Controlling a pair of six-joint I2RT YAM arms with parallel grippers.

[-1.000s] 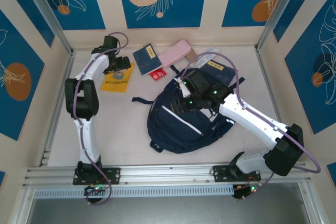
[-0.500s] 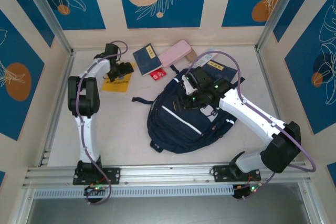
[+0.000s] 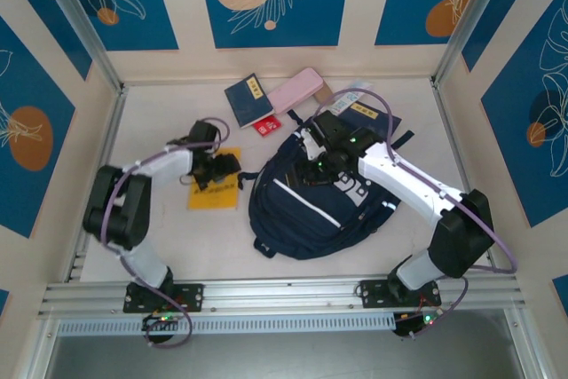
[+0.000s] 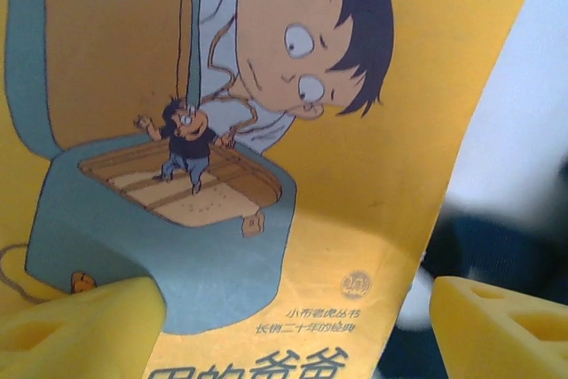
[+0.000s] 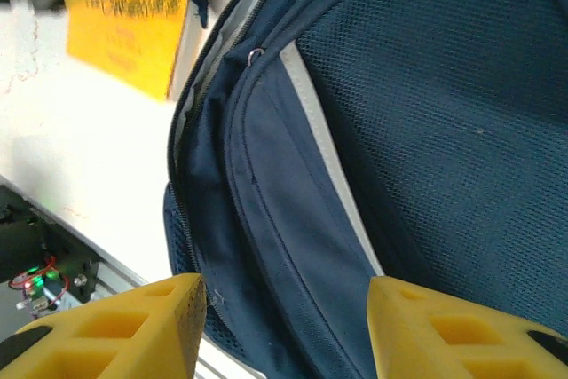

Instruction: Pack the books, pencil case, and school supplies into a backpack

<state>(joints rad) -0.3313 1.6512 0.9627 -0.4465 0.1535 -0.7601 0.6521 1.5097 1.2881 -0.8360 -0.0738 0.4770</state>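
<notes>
With left jaws spread astride the edge of the orange-yellow book [image 4: 399, 130], pinching nothing, slide it flat over the bench [image 3: 204, 246] toward the navy backpack [image 3: 302, 219]; first grip and lift the zip edge [image 5: 180, 175] with the half-spread, seemingly empty right jaws to widen the mouth

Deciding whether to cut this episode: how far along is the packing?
Done: nothing visibly packed. In hand: left tool open over the orange-yellow book beside the backpack; right tool above the backpack's front. Remaining: navy book, red book, pencil case, white-blue packet and second navy book lie at the far side of the table.
</notes>
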